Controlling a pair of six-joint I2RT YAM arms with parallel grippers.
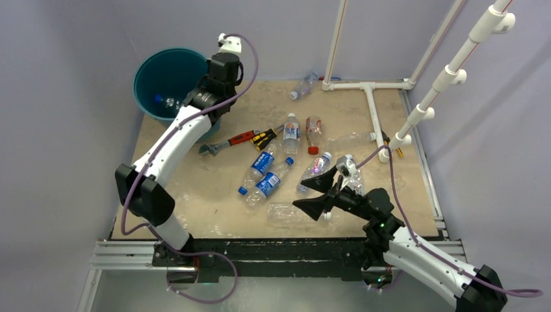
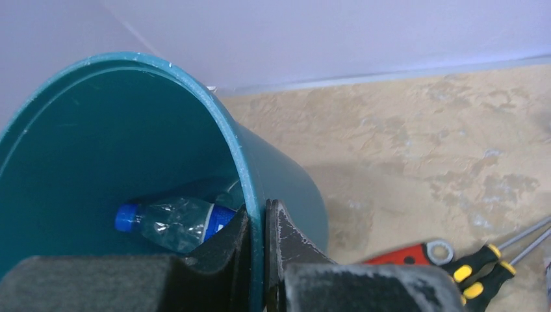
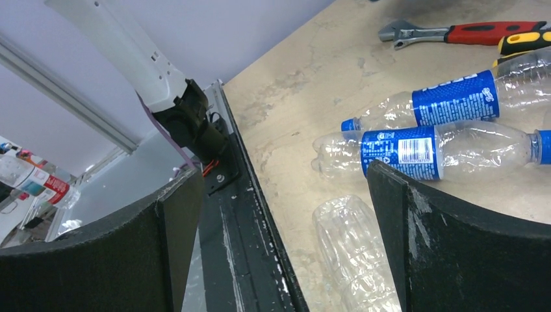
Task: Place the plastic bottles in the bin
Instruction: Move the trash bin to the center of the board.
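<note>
Well, the bin (image 1: 170,77) stood upright with the left gripper (image 2: 258,209) pinched tight on its rim. One finger was inside the wall and the other outside (the teal edge ran straight down between them). Low inside the bin lay a blue-capped bottle (image 2: 170,224) on its side, its cap pointing away from the pinching fingers.

Near the bin's foot, on the sandy table (image 1: 195,195), lay a red-handled wrench (image 1: 227,142). Just past its handle, on the side away from the bin, lay two screwdrivers (image 1: 265,138) with yellow-and-black grips.

Farther from the bin than the tools, the other bottles were scattered. There were two blue-labelled bottles (image 1: 268,183) lying side by side, and a third labelled bottle (image 1: 291,130) close by the screwdrivers. A red-capped bottle (image 1: 314,133) lay just beside that one. A far bottle (image 1: 303,86) lay along the back wall, about level with the bin and well apart from it.

Well apart from the bin, at the opposite side of the scattered bottles, the right gripper (image 1: 318,194) hung above the table with its fingers spread wide, holding nothing. A crushed clear bottle (image 3: 357,253) lay flat on the table near it, on the bin's side of the fingers. I could not tell whether the fingers touched another clear bottle (image 1: 315,170) just behind them.
</note>
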